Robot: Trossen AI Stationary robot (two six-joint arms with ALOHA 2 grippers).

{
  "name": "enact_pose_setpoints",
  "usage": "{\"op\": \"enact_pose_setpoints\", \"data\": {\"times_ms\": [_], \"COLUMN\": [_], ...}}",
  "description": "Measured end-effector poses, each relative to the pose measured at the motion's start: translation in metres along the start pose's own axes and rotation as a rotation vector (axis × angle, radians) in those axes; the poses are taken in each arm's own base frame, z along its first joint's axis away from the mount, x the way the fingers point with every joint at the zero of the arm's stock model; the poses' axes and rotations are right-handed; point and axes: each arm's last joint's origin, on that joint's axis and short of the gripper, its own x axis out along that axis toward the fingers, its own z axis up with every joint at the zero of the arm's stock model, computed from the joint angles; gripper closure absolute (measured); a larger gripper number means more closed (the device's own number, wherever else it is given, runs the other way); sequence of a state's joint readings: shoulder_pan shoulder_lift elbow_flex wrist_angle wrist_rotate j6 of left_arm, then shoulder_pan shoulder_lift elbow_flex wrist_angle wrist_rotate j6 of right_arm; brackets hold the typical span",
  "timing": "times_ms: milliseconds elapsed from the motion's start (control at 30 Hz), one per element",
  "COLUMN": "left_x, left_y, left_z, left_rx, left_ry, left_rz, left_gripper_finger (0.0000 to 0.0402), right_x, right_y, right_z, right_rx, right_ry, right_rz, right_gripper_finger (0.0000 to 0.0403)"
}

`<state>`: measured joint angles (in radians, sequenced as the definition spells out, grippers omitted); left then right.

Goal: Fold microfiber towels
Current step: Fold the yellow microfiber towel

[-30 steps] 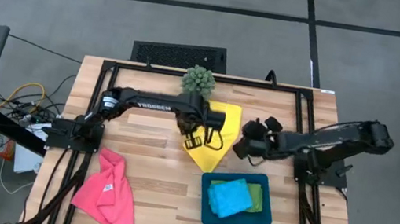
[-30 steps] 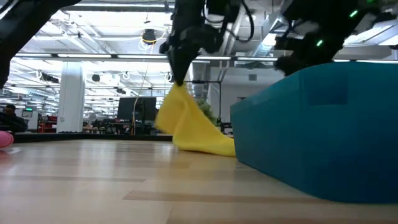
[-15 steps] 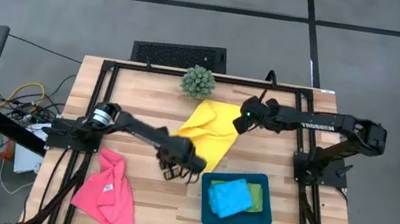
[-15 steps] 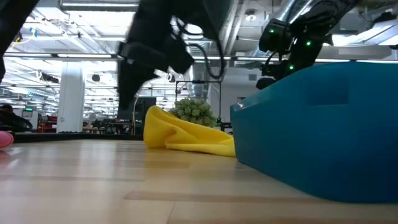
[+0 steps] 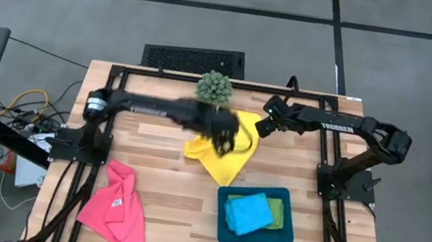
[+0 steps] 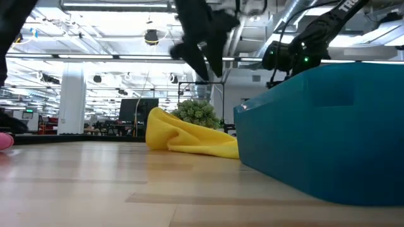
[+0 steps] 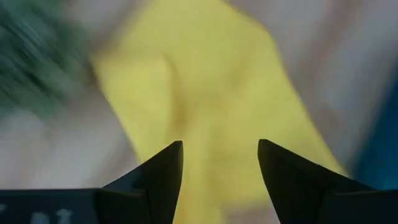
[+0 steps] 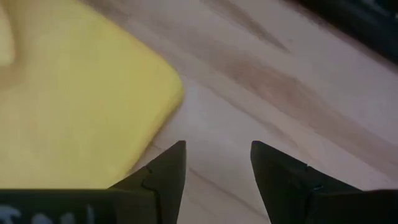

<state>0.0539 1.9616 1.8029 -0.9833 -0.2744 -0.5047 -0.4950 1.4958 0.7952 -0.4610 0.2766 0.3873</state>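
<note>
A yellow towel [image 5: 226, 159] lies crumpled on the table between the plant and the tray, its folds humped up at the left in the low view [image 6: 189, 135]. My left gripper [image 5: 226, 142] hangs open above the towel's middle [image 7: 205, 74], touching nothing. My right gripper [image 5: 260, 128] is open too, just off the towel's far right corner [image 8: 81, 93], with bare wood between its fingers. A pink towel [image 5: 117, 209] lies bunched near the front left. A blue towel [image 5: 248, 212] and a green towel [image 5: 278, 209] lie in the teal tray [image 5: 220, 216].
A spiky green plant [image 5: 214, 88] stands at the far edge, right behind the yellow towel. The teal tray [image 6: 315, 132] stands close to the towel's near right side. Bare wood lies between the yellow and pink towels.
My left gripper held the yellow towel raised by one part, then let go; the towel has dropped into a low crumpled heap. The gripper swung toward the near edge and came back up over the towel. My right gripper has moved toward the far edge, to the towel's far right corner.
</note>
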Motion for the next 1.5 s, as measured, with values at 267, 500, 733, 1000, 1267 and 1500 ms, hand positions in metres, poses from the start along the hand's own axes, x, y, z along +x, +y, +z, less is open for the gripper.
{"op": "enact_pose_setpoints", "data": {"times_ms": [267, 500, 733, 1000, 1267, 1500], "left_x": [0.091, 0.135, 0.149, 0.171, 0.175, 0.173], "left_y": [0.036, 0.049, 0.046, 0.047, 0.052, 0.056], "left_z": [0.03, 0.026, 0.032, 0.022, 0.022, 0.026], "left_rx": [0.037, 0.01, 0.025, 0.04, 0.012, 0.001], "left_ry": [-0.023, 0.029, -0.049, 0.001, 0.008, 0.02], "left_rz": [-0.019, 0.04, 0.027, 0.115, 0.121, 0.127], "left_gripper_finger": [0.0206, 0.0206, 0.0206, 0.0206, 0.0246, 0.0361], "right_x": [-0.007, -0.007, -0.007, -0.007, -0.007, -0.007], "right_y": [-0.001, -0.001, 0.0, -0.001, 0.0, 0.0], "right_z": [-0.003, -0.003, -0.002, -0.002, -0.002, -0.002], "right_rx": [-0.017, -0.037, -0.06, -0.075, -0.088, -0.093], "right_ry": [0.01, 0.01, 0.004, 0.0, -0.002, 0.002], "right_rz": [-0.014, -0.014, -0.011, -0.01, -0.008, -0.006], "right_gripper_finger": [0.0201, 0.0209, 0.0214, 0.0214, 0.0214, 0.0214]}}
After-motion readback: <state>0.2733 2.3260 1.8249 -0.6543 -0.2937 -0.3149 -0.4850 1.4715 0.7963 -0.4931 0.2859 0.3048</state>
